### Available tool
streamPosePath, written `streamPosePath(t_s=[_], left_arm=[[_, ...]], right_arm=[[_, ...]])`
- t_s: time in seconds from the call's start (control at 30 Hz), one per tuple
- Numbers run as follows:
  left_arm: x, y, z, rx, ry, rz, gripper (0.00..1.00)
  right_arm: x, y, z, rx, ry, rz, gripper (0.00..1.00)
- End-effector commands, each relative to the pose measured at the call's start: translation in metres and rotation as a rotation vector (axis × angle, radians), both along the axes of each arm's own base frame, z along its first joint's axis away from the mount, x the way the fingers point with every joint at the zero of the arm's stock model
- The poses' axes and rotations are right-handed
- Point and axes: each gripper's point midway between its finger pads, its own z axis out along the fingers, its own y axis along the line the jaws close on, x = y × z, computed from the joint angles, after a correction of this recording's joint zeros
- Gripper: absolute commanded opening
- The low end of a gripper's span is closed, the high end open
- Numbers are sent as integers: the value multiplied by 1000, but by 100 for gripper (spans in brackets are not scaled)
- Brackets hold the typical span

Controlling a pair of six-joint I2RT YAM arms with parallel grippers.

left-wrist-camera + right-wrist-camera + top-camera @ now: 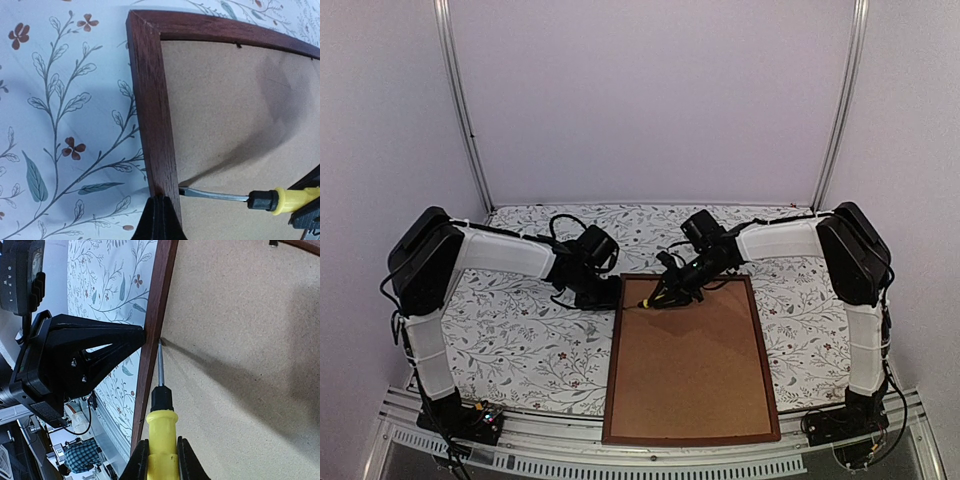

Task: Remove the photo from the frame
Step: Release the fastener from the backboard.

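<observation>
Yellow-handled screwdriver (161,412) is clamped in my right gripper (161,460), jaws narrow on the handle. The shaft runs crosswise to the frame's left side. Its tip sits at the seam where the board (240,110) meets the frame (152,100), near the far-left corner. So the wood lies just left of the tip, and the board lies right of it and under the shaft.

My left gripper (160,220) is closed on nothing. Its tip is on top of that same side, straight opposite the screwdriver tip; I read it as bracing.

The frame lies face down on the floral cloth (520,330), long axis running from the near edge to mid-table, between both arms. It holds the board. The photo is not visible; I judge it's underneath the board.

Next move turns on levering the board edge up at that seam. A slip would send the tip toward the left gripper.
</observation>
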Motion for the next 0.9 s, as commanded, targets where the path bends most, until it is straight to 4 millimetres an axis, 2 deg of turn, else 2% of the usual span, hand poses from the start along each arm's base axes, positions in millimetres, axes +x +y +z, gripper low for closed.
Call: streamPosePath(t_s=[0.0, 0.1, 0.4, 0.87], left_arm=[[-44, -26, -38, -47, 119, -106, 0], [-48, -28, -40, -60, 123, -108, 0], [-58, -28, -43, -118, 132, -110, 0], [-71, -25, -41, -224, 112, -128, 0]], right_arm=[[-4, 27, 2, -66, -93, 1, 0], [-2, 30, 8, -99, -112, -19, 0], [-5, 61, 35, -141, -158, -38, 0], [-12, 113, 44, -179, -154, -90, 0]])
